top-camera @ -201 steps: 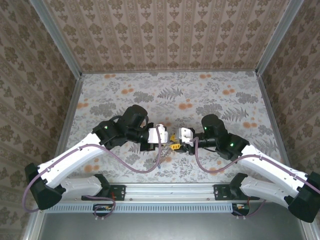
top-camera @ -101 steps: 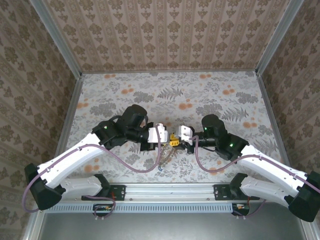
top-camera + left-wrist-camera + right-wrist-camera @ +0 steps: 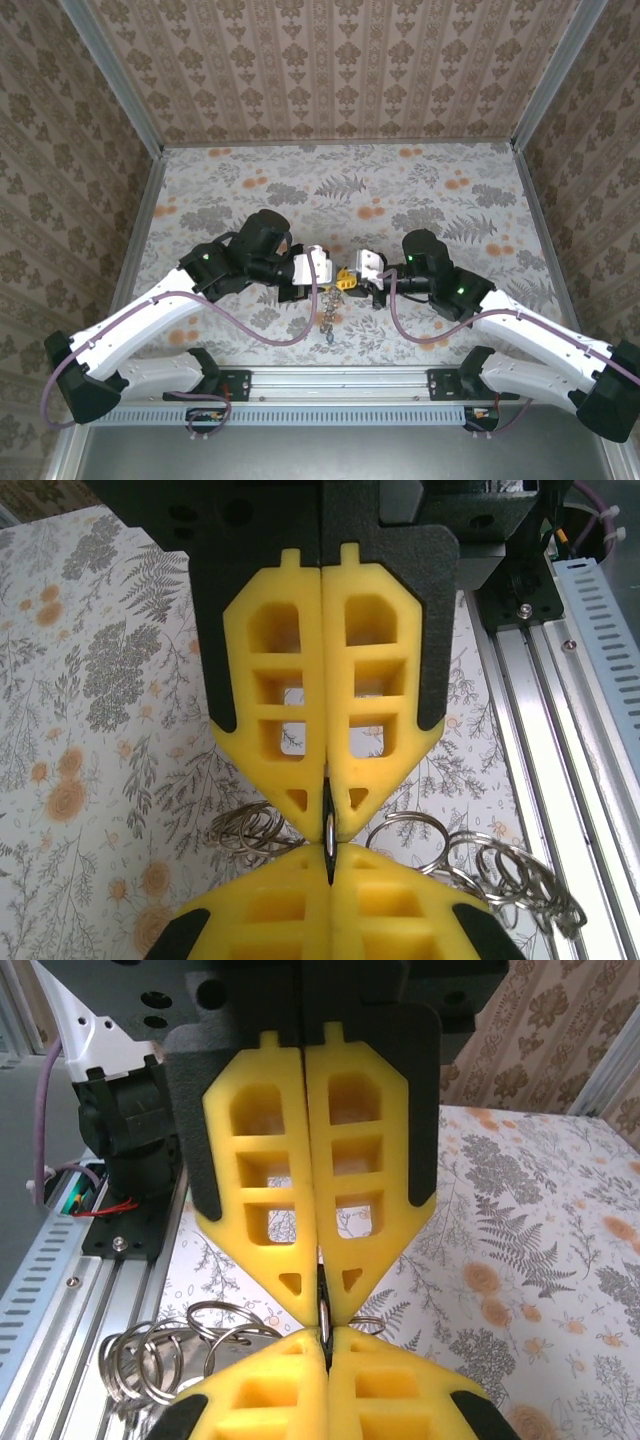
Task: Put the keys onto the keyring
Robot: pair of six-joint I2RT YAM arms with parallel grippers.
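Keyring (image 3: pixel 520 885) half-hidden behind left hand (image 3: pixel 326 822)

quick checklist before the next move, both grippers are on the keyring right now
1. Left gripper shut on a loop of the keyring: ok.
2. Right gripper shut on that same thin loop: ok.
3. Both grippers meet tip to tip with their seams in line: ok.
4. Loose links hang below the grippers, untangled from the purple cable: ok.
5. Hanging links lifted off the table: ok.
6. A key lined up with the pinched loop: cannot tell.
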